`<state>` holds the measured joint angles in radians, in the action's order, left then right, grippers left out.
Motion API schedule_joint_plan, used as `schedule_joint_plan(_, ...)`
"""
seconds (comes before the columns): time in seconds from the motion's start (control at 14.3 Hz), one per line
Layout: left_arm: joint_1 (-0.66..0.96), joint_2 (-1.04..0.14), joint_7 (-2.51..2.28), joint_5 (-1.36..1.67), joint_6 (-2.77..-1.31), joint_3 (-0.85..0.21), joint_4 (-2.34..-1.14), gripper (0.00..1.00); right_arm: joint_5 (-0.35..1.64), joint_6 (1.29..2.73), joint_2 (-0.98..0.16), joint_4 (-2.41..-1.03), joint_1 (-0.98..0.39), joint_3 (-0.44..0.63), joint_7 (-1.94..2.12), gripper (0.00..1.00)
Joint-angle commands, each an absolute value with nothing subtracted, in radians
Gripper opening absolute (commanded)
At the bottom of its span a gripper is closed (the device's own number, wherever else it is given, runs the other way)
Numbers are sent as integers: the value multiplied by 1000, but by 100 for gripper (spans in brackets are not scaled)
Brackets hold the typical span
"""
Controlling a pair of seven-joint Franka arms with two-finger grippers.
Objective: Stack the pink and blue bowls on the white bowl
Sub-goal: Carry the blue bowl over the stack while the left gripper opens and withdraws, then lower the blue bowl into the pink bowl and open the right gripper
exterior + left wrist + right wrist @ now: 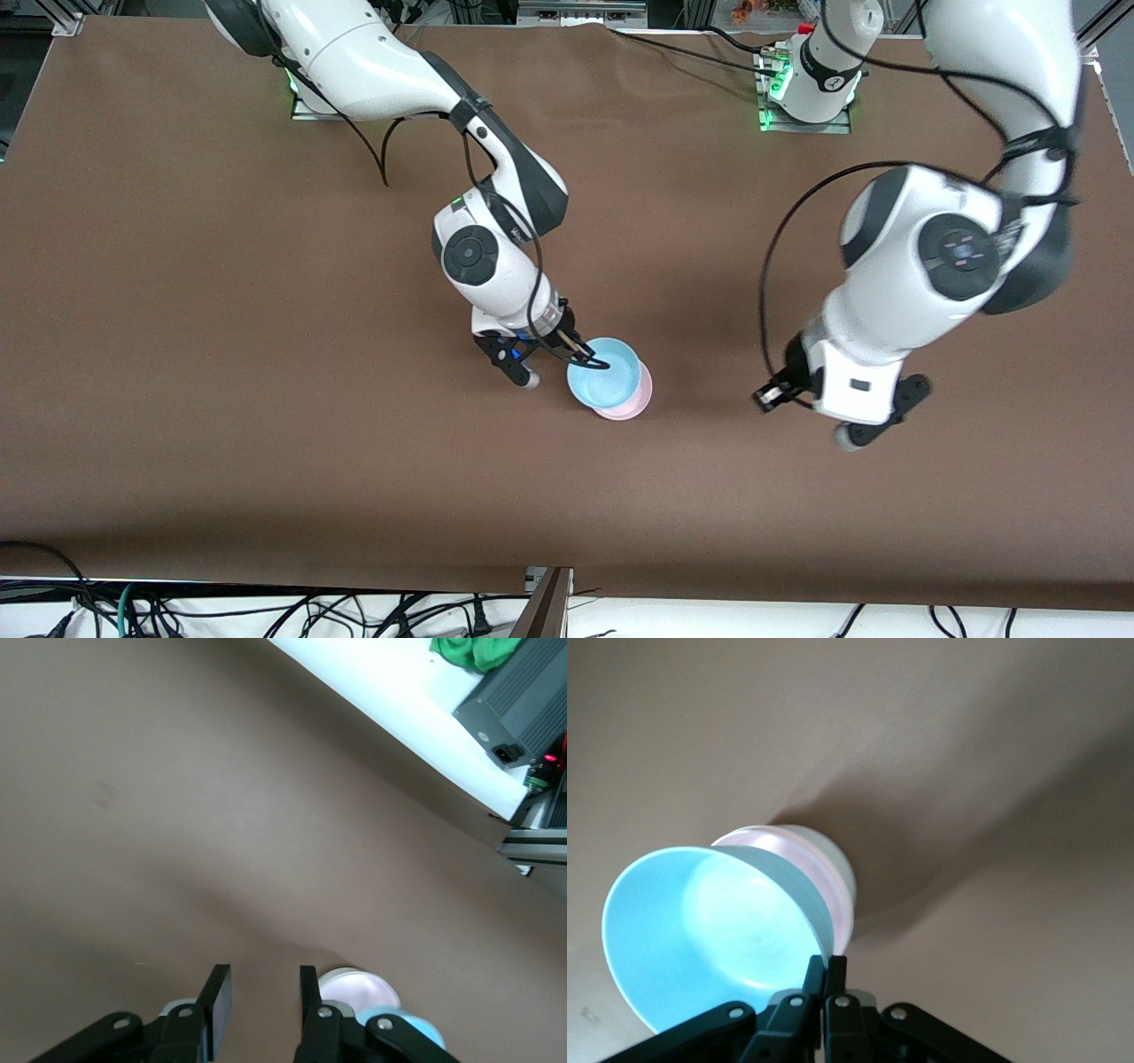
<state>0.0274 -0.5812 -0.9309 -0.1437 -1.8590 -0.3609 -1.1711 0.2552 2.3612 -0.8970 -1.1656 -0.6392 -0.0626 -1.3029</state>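
Observation:
My right gripper (589, 359) is shut on the rim of the light blue bowl (604, 377) and holds it tilted over the pale pink bowl (631, 405) near the table's middle. In the right wrist view the gripper (825, 970) pinches the blue bowl's (709, 930) rim. The pink bowl (766, 835) sits nested in the white bowl (835, 864) beneath it. The white bowl is hidden in the front view. My left gripper (877, 416) is open and empty above the table toward the left arm's end. In its wrist view the gripper (261, 988) shows the stack (359, 988) beside one finger.
The brown table cover (266, 399) is bare around the stack. Cables hang past the table's front edge (266, 611). A grey box (518, 704) and green cloth (469, 651) lie off the table in the left wrist view.

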Motion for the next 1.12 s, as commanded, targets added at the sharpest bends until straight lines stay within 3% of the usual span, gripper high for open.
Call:
schedule_joint_plan(0.0,-17,-499,-836,-118,-1774,-362,-1189,40,241,2404,-954,-1088,-661,-48,-1345,0)
schedule_joint_plan(0.35,-116,-486,-645,-120,-1746,-361,-1200,46,212,2456,-995,-1081,-675,-44,-1344,0)
schedule_joint_plan(1.05,-242,-485,-262,-120,-1749,-360,-1229,46,158,2450,-1019,-1086,-683,-38,-1333,0)
